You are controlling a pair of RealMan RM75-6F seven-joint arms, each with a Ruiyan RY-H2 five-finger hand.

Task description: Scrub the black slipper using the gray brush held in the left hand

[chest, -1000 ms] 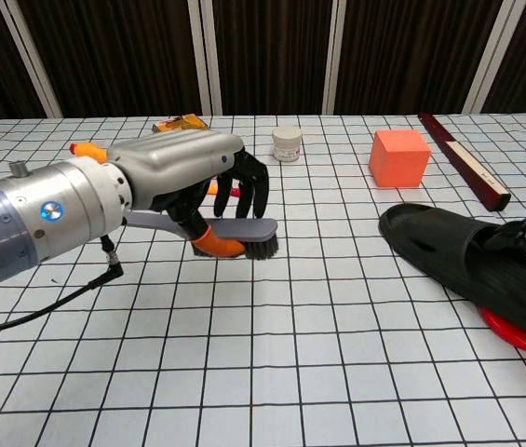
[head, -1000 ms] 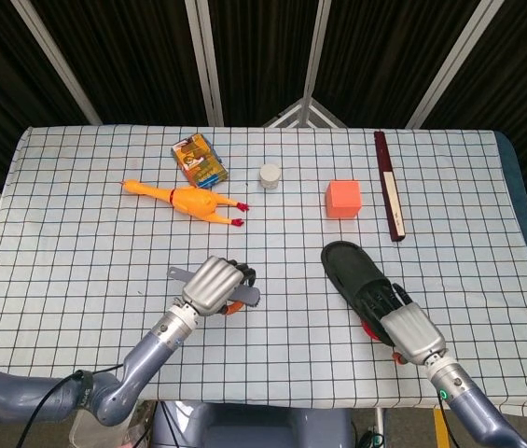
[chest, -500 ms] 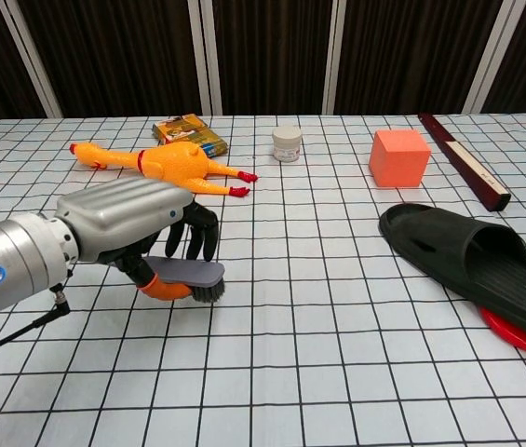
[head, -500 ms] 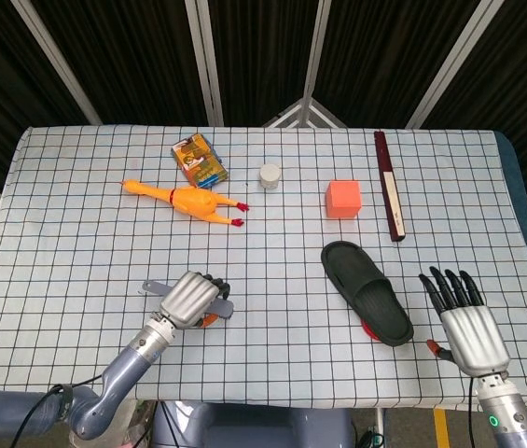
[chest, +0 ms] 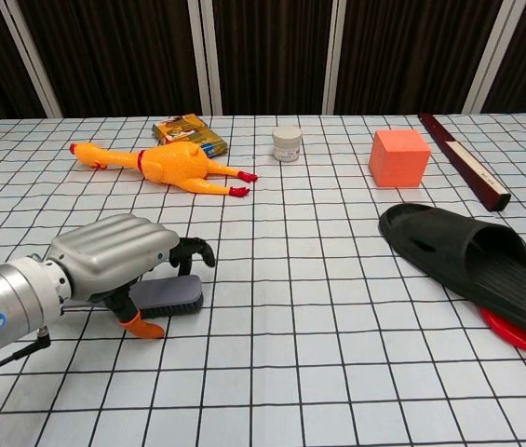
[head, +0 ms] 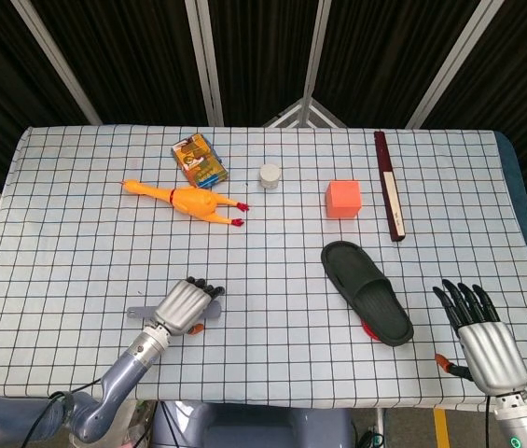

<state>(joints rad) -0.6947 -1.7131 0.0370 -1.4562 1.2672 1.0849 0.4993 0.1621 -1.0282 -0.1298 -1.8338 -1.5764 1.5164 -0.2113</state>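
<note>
1. L hand (chest: 118, 256) near front-left of table (head: 76, 233), fingers curled over gray brush (chest: 165, 294), gripping it; bristles down on the cloth, handle tip (head: 136, 311) pokes out left of hand in head view.
2. Orange thumb-side piece shows under L hand in chest view, touching the cloth.
3. R hand (head: 482, 336) at front-right edge, fingers spread, holding nothing; not seen in chest view.
4. Black slipper (head: 367, 291) right of centre, toward front edge, lying diagonal, toe toward far-left. Well apart from brush and both hands.
5. Red disc (chest: 514, 331) under slipper heel, partly covered.
6. Far side, L to R: rubber chicken (head: 184, 200), card box (head: 200, 159), small white jar (head: 270, 175), orange cube (head: 344, 198), dark red bar (head: 389, 184) near right edge.
</note>
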